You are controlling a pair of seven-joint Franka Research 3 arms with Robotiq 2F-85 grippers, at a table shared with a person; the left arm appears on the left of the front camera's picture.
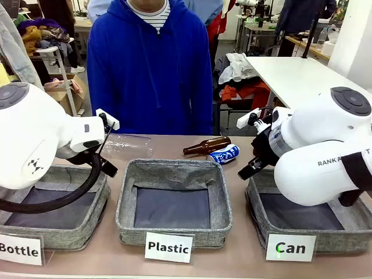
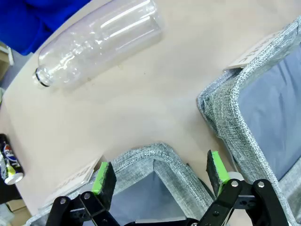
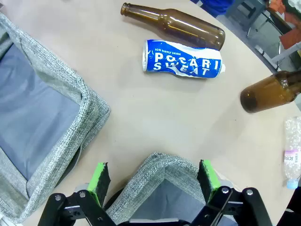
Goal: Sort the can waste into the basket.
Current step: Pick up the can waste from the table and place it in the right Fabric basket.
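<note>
The right gripper [image 3: 153, 181] is being held wide open with nothing between its green pads [image 3: 99, 178]. It is being kept over the far left corner of the basket [image 3: 164, 167], whose grey rim is being framed by the two fingers at the bottom of the right wrist view. In the front view this basket [image 1: 254, 200] is being shown at the lower right, behind its white "Can" sign [image 1: 290, 247].

The crushed blue can [image 3: 182, 57] is being left on its side on the table [image 3: 155, 113], in the upper middle of the right wrist view and well apart from the basket's edge. A broad strip of bare tabletop is being left open between them. A brown bottle [image 3: 174, 22] is lying just above the can, near it, and a second brown bottle [image 3: 270, 91] is being cut off at the right edge. The Plastic basket [image 3: 70, 117] is closing off the left side, with a narrow gap to the Can basket's corner.

The left gripper [image 2: 160, 174] is likewise being held wide and empty over a grey basket corner [image 2: 150, 155]; it is the Bottle basket. Above it, open table is being bounded by a clear plastic bottle [image 2: 99, 42] at the upper left. A dark can [image 2: 9, 162] is lying at the left edge.

In the front view, a person [image 1: 151, 70] in a blue hoodie is standing at the table's far edge.
</note>
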